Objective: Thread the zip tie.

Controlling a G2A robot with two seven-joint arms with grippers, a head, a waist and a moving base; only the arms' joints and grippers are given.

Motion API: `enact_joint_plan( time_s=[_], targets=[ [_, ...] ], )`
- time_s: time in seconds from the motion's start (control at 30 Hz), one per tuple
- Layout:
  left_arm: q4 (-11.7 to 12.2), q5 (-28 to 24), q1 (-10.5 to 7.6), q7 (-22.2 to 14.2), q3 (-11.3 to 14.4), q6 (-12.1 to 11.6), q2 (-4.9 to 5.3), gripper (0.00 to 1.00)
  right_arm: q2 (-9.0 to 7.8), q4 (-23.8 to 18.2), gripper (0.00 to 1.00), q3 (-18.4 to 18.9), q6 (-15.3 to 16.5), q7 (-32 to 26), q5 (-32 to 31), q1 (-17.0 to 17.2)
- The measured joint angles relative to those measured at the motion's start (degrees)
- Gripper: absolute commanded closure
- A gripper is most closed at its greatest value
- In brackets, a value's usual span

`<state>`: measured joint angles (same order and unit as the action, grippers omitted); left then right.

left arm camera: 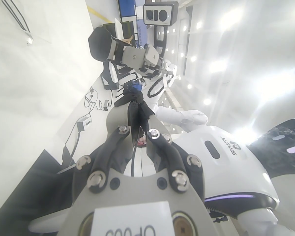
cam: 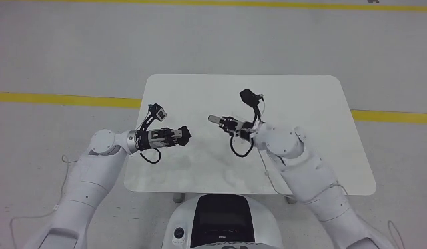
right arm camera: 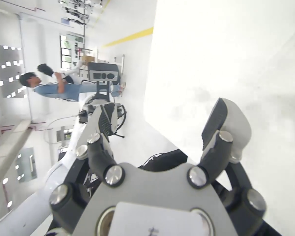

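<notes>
Left gripper [left arm camera: 137, 102] clamped on black zip tie [left arm camera: 131, 96], visible in top view; right gripper [right arm camera: 163, 108] spread above table [right arm camera: 211, 50].

- Desk [cam: 300, 95]: white top, smooth and matt, with no grain showing.
- Left gripper [left arm camera: 136, 109]: grey matt finger bodies and base plate, black matt links, and bright polished metal pins and clips.
- Zip tie [left arm camera: 120, 101]: thin black strip, plastic by its look, with a dull finish.
- Right gripper [right arm camera: 162, 116]: the same grey matt shell with shiny round metal pins. Its pads [right arm camera: 212, 121] are black, ribbed and rubber-like.
- Floor [cam: 213, 42]: pale grey, smooth and slightly glossy, with a painted yellow line [cam: 200, 2].
</notes>
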<state>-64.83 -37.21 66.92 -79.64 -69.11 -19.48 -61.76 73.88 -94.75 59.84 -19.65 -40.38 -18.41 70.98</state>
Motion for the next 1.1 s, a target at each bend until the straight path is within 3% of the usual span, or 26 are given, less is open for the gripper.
enact_joint_plan(
  time_s=[0.13,0.4,0.5,0.67,0.9,1.0,1.1],
  targets=[
    [0.0,0.0,0.00,0.0,0.0,0.0,0.00,1.00,0.09,1.3,0.00,-1.3,0.2,0.8,-5.8,-0.4],
    [0.0,0.0,0.00,0.0,0.0,0.0,0.00,1.00,0.07,1.1,0.00,-1.5,0.3,1.1,-5.9,-0.4],
    [0.0,0.0,0.00,0.0,0.0,0.0,0.00,1.00,0.01,1.1,0.00,-2.5,0.2,0.7,-11.1,-1.7],
    [0.0,0.0,0.00,0.0,0.0,0.0,0.00,1.00,0.82,3.0,0.00,-3.3,0.2,-5.8,-20.2,-6.1],
    [0.0,0.0,0.00,0.0,0.0,0.0,0.00,1.00,4.55,12.2,0.00,-4.9,0.2,-20.1,-35.0,-13.7],
    [0.0,0.0,0.00,0.0,0.0,0.0,0.00,1.00,6.13,14.1,0.00,-5.3,0.2,-23.5,-38.7,-14.2],
    [0.0,0.0,0.00,0.0,0.0,0.0,0.00,1.00,6.10,14.0,0.00,-5.3,0.2,-23.4,-38.4,-14.1]
  ],
)
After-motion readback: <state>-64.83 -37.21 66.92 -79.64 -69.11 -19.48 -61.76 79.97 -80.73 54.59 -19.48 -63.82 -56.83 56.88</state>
